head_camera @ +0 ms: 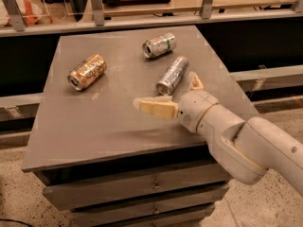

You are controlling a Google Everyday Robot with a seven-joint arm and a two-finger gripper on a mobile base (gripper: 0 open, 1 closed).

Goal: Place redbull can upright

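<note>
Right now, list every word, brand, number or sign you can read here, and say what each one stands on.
No text here can be read.
redbull can, lying on its side: faint pale print, too blurred to read.
gold-orange can, on its side: pattern only, unreadable.
silver can with green and red marks, on its side: marks unreadable.
gripper, open at the redbull can's near end: no markings seen.

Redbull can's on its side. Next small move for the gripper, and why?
Probably ease the gripper forward so its open fingers straddle the slim silver redbull can. The can lies on its side on the grey table, near end just ahead of the gripper, ungripped; it needs grasping before standing up.
</note>
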